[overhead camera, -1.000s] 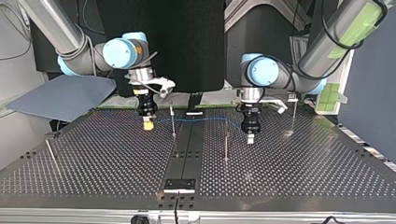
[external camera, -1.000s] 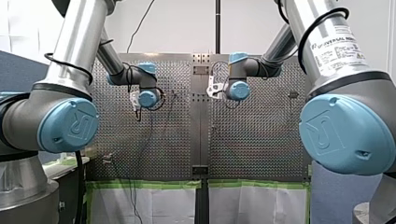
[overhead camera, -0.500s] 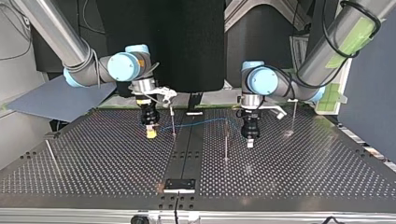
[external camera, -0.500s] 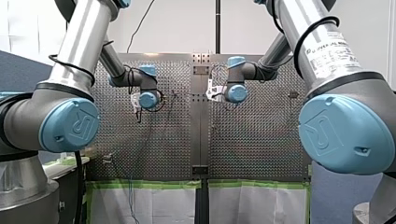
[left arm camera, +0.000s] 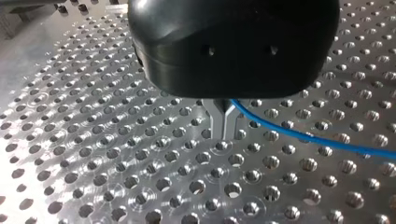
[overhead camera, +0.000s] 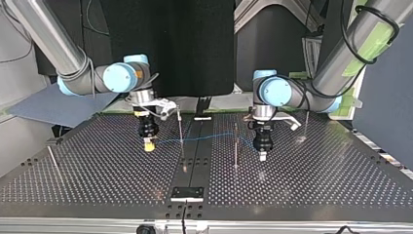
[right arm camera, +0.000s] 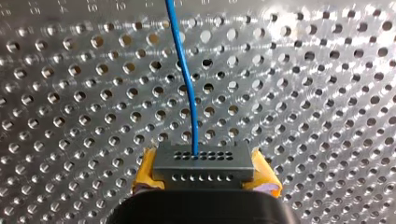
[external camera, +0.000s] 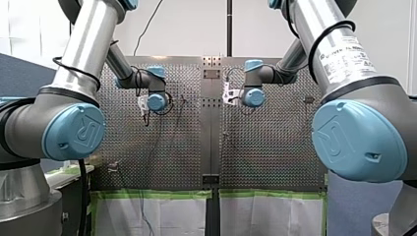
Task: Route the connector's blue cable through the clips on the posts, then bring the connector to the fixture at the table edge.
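In the right wrist view my right gripper (right arm camera: 205, 170) has its yellow pads (right arm camera: 148, 173) shut on the grey connector (right arm camera: 204, 161). The blue cable (right arm camera: 186, 79) leaves the connector's top and runs ahead over the table. In the top view this gripper (overhead camera: 148, 145) hangs left of the middle. From it the blue cable (overhead camera: 209, 136) crosses two thin posts (overhead camera: 180, 127) (overhead camera: 235, 146) to my left gripper (overhead camera: 263, 155). In the left wrist view my left gripper (left arm camera: 224, 122) has its metal fingers shut on the blue cable (left arm camera: 303, 137), just above the perforated table (left arm camera: 116, 154).
A dark fixture (overhead camera: 187, 193) sits at the table's near edge in the top view, on the centre strip. Another post (overhead camera: 307, 122) stands at the right and a leaning one (overhead camera: 52, 158) at the far left. Both arms' elbows (external camera: 74, 130) (external camera: 361, 140) fill the front view's sides.
Both grippers have come nearer the top view's camera and lower, the right one also a little to that view's left. The cable now sags lower and bends across the two posts.
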### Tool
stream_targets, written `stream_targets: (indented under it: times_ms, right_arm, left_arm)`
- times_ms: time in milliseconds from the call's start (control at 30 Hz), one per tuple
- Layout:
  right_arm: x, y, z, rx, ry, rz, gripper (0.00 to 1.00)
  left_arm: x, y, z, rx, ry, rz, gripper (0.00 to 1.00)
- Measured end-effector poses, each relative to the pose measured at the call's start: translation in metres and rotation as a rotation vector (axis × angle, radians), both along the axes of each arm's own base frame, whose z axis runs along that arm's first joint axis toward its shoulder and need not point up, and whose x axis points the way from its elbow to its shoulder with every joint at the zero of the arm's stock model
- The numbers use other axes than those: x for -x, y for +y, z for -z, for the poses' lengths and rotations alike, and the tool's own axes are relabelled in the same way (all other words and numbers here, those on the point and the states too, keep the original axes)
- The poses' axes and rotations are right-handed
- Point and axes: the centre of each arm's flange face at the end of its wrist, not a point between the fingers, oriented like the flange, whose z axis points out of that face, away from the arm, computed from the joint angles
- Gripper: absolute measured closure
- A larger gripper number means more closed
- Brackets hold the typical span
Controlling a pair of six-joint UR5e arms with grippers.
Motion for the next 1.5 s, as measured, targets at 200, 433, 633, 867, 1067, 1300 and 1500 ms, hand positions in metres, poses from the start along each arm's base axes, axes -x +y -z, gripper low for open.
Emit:
stream_targets:
  times_ms: [200,433,633,867,1067,1300,1500]
  right_arm:
    - [0.003,-0.004,-0.001,0.003,0.0,-0.001,1.0]
    - [0.005,-0.008,-0.002,0.01,-0.001,-0.018,1.0]
    - [-0.002,-0.015,0.002,-0.003,0.012,-0.039,1.0]
    - [-0.008,-0.024,0.006,-0.018,0.025,-0.042,1.0]
    - [-0.006,-0.032,0.002,-0.012,0.017,-0.036,1.0]
    - [-0.008,-0.038,-0.001,-0.014,0.02,-0.036,1.0]
    - [-0.009,-0.038,0.0,-0.022,0.028,-0.039,1.0]
  left_arm:
    - [-0.001,0.004,0.0,0.0,0.002,-0.006,1.0]
    - [-0.004,0.008,0.0,-0.003,0.003,-0.004,1.0]
    - [-0.005,0.008,-0.002,-0.004,0.0,0.004,1.0]
    - [-0.007,0.007,-0.004,-0.005,-0.005,0.012,1.0]
    - [-0.008,0.007,-0.005,-0.005,-0.008,0.018,1.0]
    - [-0.009,0.009,-0.005,-0.005,-0.01,0.016,1.0]
    - [-0.009,0.009,-0.005,-0.014,-0.01,0.015,0.47]
